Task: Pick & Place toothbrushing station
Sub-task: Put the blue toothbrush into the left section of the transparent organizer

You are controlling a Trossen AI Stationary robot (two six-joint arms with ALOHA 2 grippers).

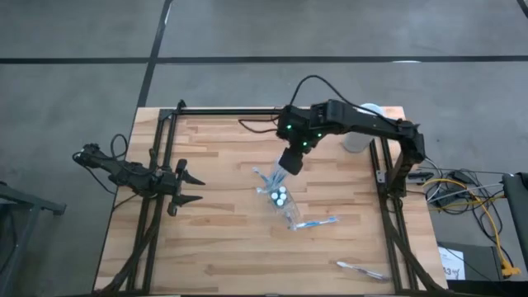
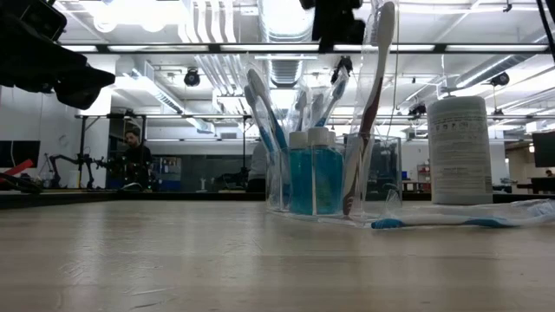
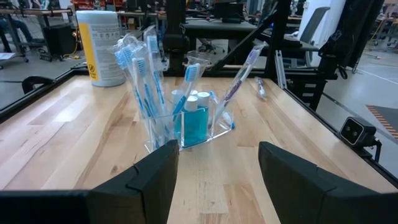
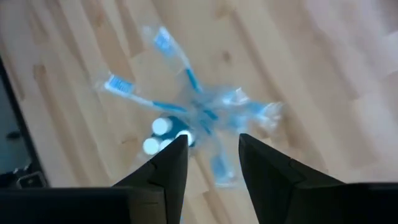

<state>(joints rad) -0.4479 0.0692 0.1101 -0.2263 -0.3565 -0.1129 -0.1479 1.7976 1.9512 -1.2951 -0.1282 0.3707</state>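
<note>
- Right gripper: low view, top centre; cut off by the upper edge, fingertips shown.
- Left arm: low view, upper left; dark and cropped by the frame.
- Toothbrushes: right wrist view, centre; blurred, outlines smeared.
- Clear holder: same view; too blurred to trace its walls.
- Loose toothbrush: high view, lower right; too small to tell its colour.
- White cylinder: high view, upper right; partly hidden by the right arm.
</note>
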